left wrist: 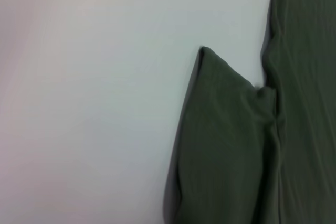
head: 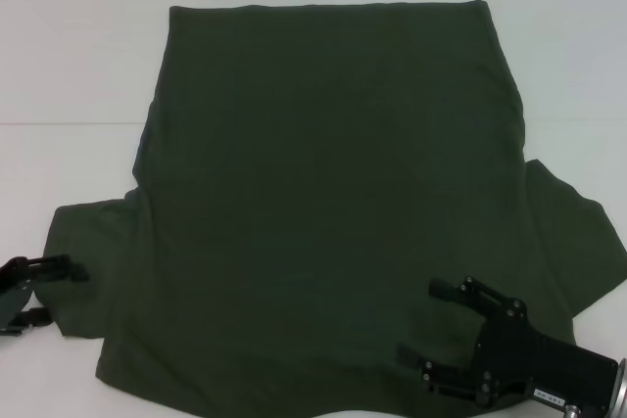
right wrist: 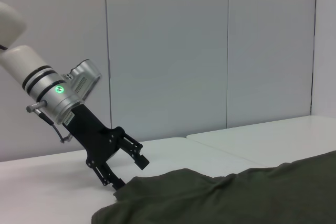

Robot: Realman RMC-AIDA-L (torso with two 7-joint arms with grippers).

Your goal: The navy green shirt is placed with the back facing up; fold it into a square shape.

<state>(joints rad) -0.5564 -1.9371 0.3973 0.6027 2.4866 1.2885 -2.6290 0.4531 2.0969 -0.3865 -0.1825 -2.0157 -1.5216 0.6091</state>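
Your navy green shirt [head: 323, 203] lies spread flat on the white table [head: 78, 46], plain side up. Your left gripper [head: 49, 291] sits spread at the left sleeve edge — your right gripper [head: 421, 325] hovers, fingers apart, over the near shoulder.

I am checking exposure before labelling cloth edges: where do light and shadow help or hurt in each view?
Head view: even light, the large dark olive-green cotton T-shirt nearly textureless, its edge crisp against the white table. Left wrist view: a soft grey shadow lines the sleeve edge. Right wrist view: left gripper, jaws open, sharp against the pale wall; the cloth is dim.
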